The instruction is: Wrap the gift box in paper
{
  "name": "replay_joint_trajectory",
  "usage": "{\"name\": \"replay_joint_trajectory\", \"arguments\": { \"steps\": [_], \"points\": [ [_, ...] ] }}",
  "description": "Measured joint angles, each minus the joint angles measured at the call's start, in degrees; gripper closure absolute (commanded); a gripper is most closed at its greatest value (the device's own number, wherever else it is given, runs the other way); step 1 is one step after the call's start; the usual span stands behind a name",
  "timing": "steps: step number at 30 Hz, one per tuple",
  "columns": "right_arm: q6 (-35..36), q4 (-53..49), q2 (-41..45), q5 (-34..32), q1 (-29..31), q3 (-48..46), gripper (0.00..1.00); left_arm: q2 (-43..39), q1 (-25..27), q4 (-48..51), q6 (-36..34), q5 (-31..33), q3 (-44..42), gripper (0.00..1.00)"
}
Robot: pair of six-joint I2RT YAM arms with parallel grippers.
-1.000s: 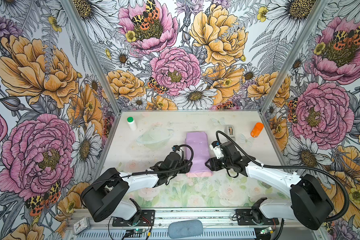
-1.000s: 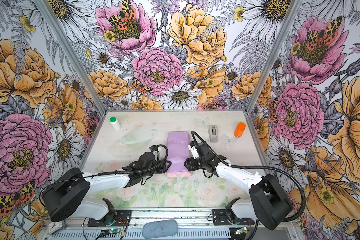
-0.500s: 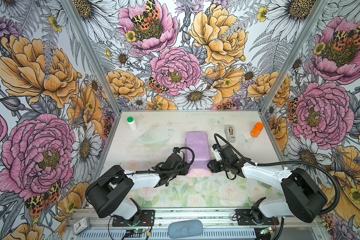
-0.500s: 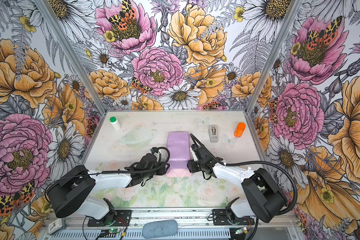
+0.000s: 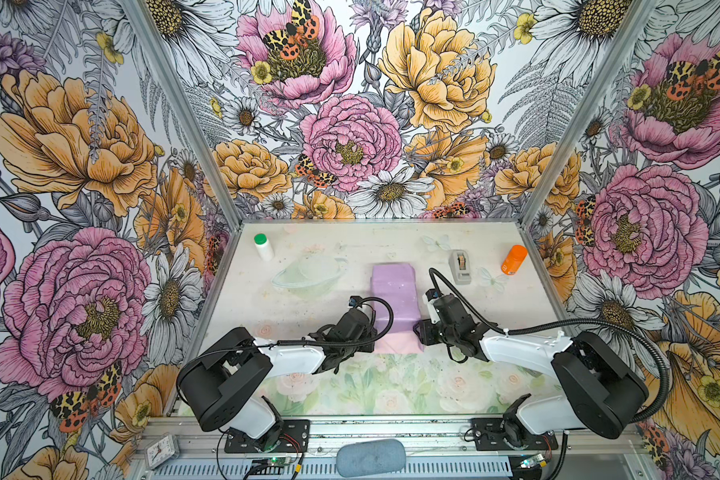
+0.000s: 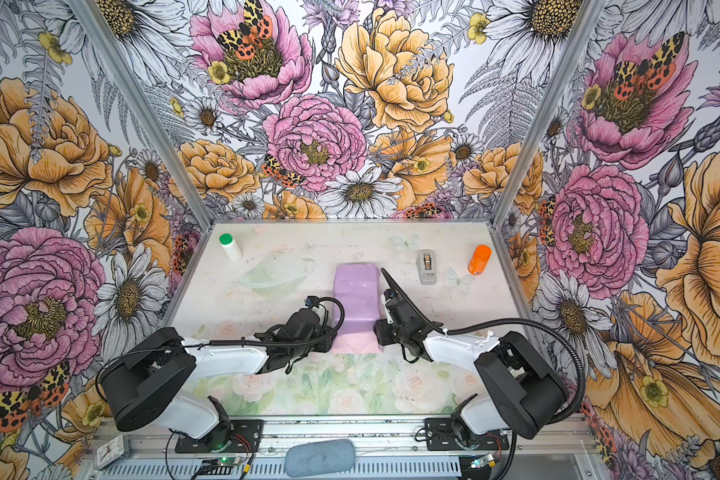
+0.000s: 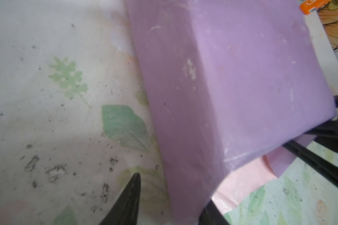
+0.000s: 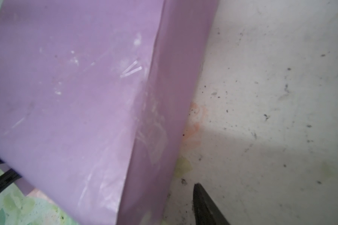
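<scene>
The paper (image 5: 393, 291) is folded over the gift box, which is hidden beneath it. Over the box the paper looks lilac in both top views, and a pale pink flap (image 5: 395, 344) lies flat on the table at its near end. My left gripper (image 5: 372, 336) is at the parcel's near left corner. It is open, with one finger (image 7: 132, 194) on the table apart from the paper's side (image 7: 183, 126) and the other past the corner. My right gripper (image 5: 421, 332) is at the near right corner, also open. One of its fingers (image 8: 203, 204) stands clear of the paper (image 8: 86, 97), and the other is hidden.
A white bottle with a green cap (image 5: 262, 246) stands at the back left. A grey tape dispenser (image 5: 460, 267) and an orange bottle (image 5: 514, 259) stand at the back right. Floral walls close in three sides of the table (image 5: 391, 386).
Both grippers have edged in toward the near corners of the wrapped box, and their jaws have narrowed. The parcel has stayed in place.
</scene>
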State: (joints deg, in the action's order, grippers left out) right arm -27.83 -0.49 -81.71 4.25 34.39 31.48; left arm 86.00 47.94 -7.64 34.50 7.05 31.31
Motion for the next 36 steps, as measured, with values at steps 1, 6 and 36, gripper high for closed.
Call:
{"name": "replay_joint_trajectory", "arguments": {
  "steps": [1, 6, 36],
  "points": [
    [-0.3, 0.3, 0.0, -0.5, 0.3, -0.2, 0.54, 0.0, 0.2, 0.2, 0.0, 0.3, 0.2, 0.60],
    [-1.8, 0.9, 0.0, -2.9, 2.0, -0.3, 0.52, 0.8, 1.6, 0.6, 0.1, 2.1, 1.8, 0.60],
    [-9.0, 5.1, -1.9, -12.6, 7.3, -1.3, 0.71, 4.7, 4.5, 3.8, 3.1, 9.4, 5.2, 0.75]
  ]
}}
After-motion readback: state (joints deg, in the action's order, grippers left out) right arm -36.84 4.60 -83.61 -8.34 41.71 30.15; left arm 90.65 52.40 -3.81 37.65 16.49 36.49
